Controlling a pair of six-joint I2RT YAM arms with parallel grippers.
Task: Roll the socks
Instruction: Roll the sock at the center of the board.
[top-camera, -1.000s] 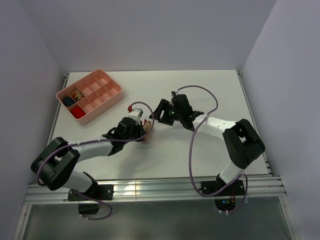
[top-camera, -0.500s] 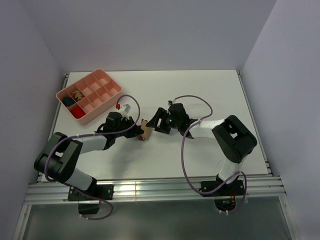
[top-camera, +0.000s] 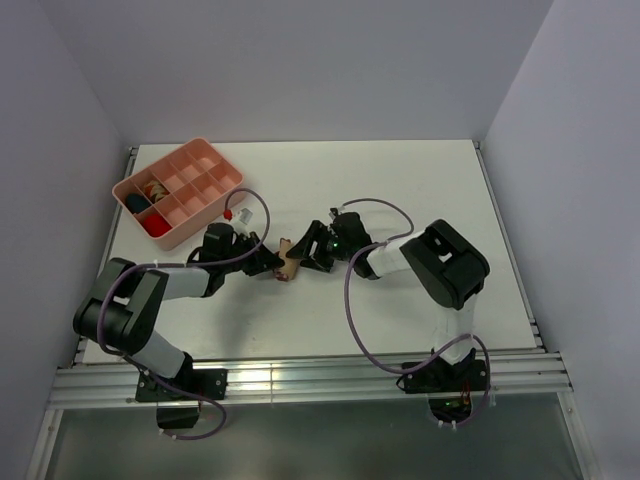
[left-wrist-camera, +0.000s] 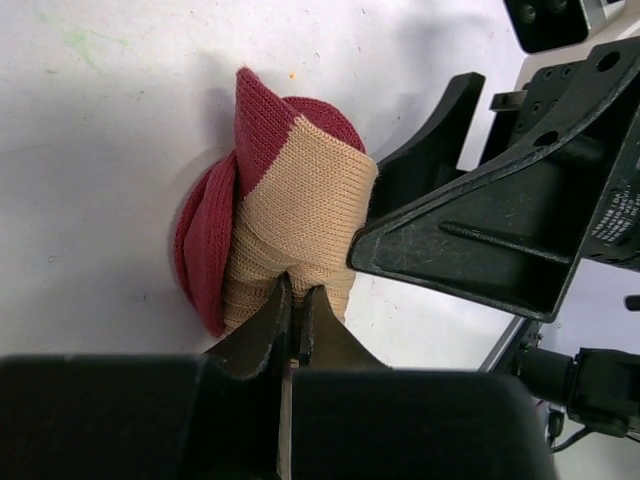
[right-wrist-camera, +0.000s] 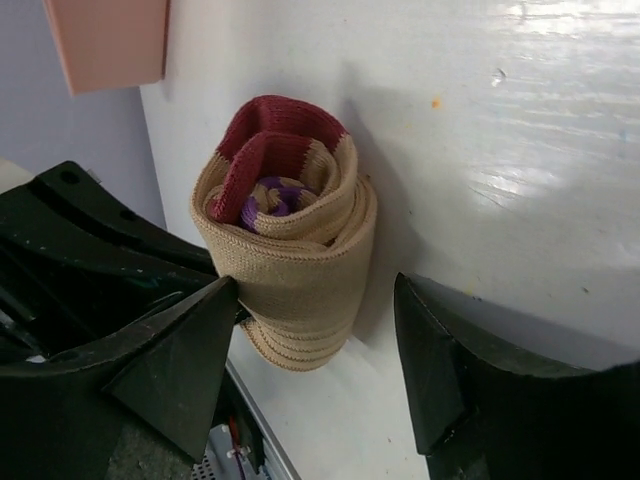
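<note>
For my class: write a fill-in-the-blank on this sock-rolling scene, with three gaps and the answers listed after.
The left gripper is ___ on the tan-and-dark-red rolled fabric sock bundle.
The right gripper stands ___, with one finger on either side of the bundle.
The pink plastic compartment tray sits at the far-___ corner of the white table.
Missing words: shut; open; left.

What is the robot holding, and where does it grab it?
The left gripper pinches the sock roll by a tan fold at its edge. The right gripper is open, gripping nothing.
</note>
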